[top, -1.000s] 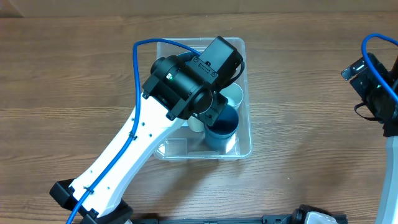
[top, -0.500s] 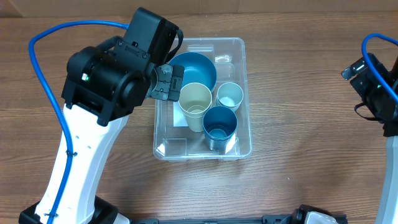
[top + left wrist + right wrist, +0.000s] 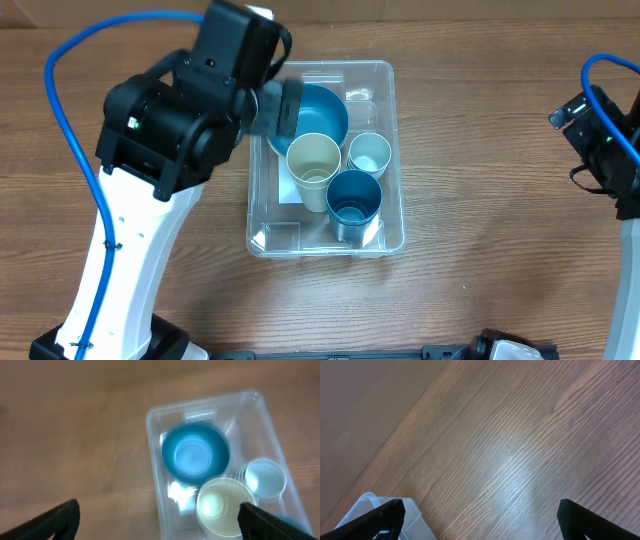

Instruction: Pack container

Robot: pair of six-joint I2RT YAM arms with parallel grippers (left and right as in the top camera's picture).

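The clear container stands mid-table. Inside it are a round blue bowl at the far end, a cream cup, a pale blue cup and a dark blue cup, all upright. My left gripper hovers open and empty over the container's far left rim, beside the bowl. The left wrist view looks down on the container, the bowl, the cream cup and the pale blue cup; the left gripper has its jaws wide apart. My right gripper is open over bare table.
The right arm stays at the table's right edge, far from the container, with a blue cable looping above it. A corner of the container shows at the lower left of the right wrist view. Wood tabletop surrounds the container.
My left arm has lifted out of the container and swung back to the left. Its gripper has opened, leaving the dark blue cup standing inside. The right arm has not moved.
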